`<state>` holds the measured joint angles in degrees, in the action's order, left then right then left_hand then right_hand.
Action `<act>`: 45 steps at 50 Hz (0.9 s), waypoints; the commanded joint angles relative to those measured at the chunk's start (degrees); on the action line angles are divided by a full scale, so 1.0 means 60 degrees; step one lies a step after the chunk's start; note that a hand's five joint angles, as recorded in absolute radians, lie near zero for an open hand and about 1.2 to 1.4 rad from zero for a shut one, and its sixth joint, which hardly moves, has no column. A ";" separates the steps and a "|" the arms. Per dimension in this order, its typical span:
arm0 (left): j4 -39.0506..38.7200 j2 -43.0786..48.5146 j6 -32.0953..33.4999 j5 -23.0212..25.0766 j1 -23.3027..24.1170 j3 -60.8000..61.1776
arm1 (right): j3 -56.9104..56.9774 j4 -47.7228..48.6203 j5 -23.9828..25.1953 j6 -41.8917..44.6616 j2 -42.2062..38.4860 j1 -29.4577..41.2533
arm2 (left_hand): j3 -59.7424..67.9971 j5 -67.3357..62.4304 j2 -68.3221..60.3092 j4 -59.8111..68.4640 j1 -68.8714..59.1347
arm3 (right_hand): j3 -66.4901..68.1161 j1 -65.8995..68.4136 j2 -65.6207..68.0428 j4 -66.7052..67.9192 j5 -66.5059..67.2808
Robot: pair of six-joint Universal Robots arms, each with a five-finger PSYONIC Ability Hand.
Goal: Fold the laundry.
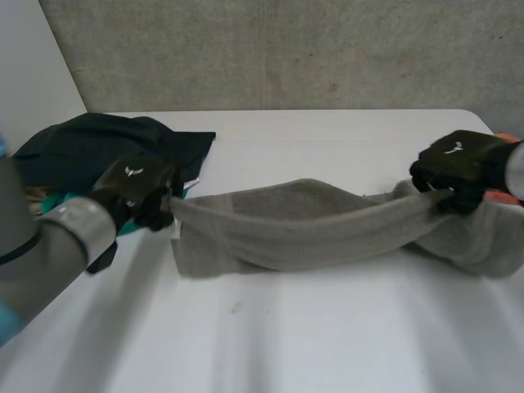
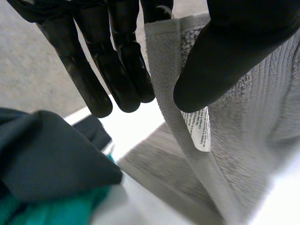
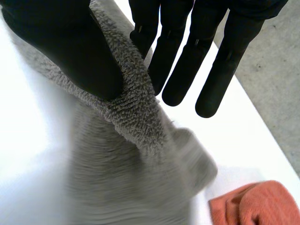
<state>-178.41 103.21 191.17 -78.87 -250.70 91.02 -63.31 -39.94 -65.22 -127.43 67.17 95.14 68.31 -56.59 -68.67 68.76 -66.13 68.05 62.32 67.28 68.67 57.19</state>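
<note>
L hand (image 2: pixel 117 70): thumb pinches corner of grey towel (image 1: pixel 303 225), by its label (image 2: pixel 199 129), vs one finger; other fingers straight, free. R hand (image 3: pixel 70 47): same grip on opp. end. Towel strung btwn the hands, long axis left-right across table (image 1: pixel 327 344), folded over mid-span, sagging onto surface. Each hand has its own end, neither nearer. IMO next: unfold + spread flat. Dark clothes pile (image 1: pixel 90 147) behind L hand, orange cloth (image 3: pixel 253 206) beside R.
</note>
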 commanded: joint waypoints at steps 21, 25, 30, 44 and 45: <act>-0.5420 0.0303 -0.1085 -0.0595 -0.0565 -0.2370 | 0.0211 0.8225 0.0646 -0.4162 -0.0222 0.0711 | 0.1948 -0.2236 -0.1889 0.1874 -0.2312 | 0.1992 0.2946 0.2120 0.1888 0.2135; -0.5508 0.0098 -0.1041 -0.0434 -0.0623 -0.0598 | -0.0594 0.7433 0.0573 -0.3825 -0.0398 0.0901 | 0.1948 -0.2236 -0.1889 0.1874 -0.2312 | 0.1992 0.2946 0.2120 0.1888 0.2135; -0.6034 0.0214 -0.1041 -0.0361 -0.0638 0.1495 | -0.1984 0.7183 0.0588 -0.3576 -0.0953 0.1296 | 0.1948 -0.2236 -0.1889 0.1874 -0.2312 | 0.1992 0.2946 0.2120 0.1888 0.2135; -0.6403 -0.0018 -0.1099 -0.0302 -0.0931 0.3068 | -0.1930 0.5208 -0.0028 -0.4160 -0.1513 0.0858 | 0.1948 -0.2236 -0.1889 0.1874 -0.2312 | -0.7257 -0.6303 -0.7129 -0.7361 -0.7114; -0.6286 -0.0237 -0.1114 -0.0288 -0.0960 0.3126 | -0.1842 0.5003 0.0001 -0.4292 -0.1410 0.0741 | 0.1948 -0.2236 -0.1889 0.1874 -0.2312 | -0.7652 -0.6698 -0.7524 -0.7756 -0.7509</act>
<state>-218.30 105.07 184.58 -80.93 -255.61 108.83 -77.38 -2.40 -64.95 -149.64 56.10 102.78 68.36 -57.60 -68.71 68.96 -66.13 29.47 29.61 29.33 29.53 18.32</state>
